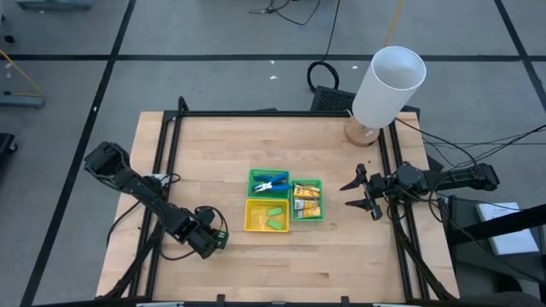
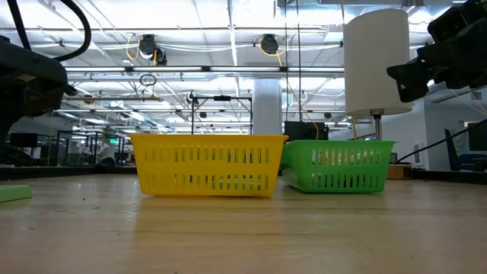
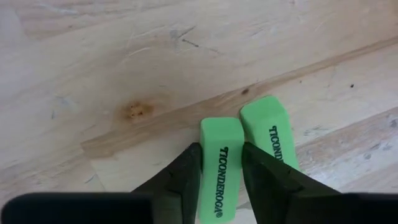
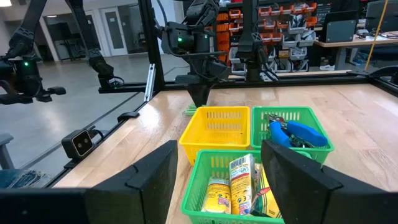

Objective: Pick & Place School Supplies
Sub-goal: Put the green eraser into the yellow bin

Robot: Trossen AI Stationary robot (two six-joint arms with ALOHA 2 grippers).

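Left wrist view, left end effector (image 3: 222,168) straddling light-green stick (image 3: 220,167)

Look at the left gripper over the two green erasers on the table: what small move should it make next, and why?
Probably finish closing, then lift. The left gripper straddles one green eraser, a finger on each side, while a second eraser lies right beside it. The yellow tray already holds similar green pieces. The right gripper waits open.
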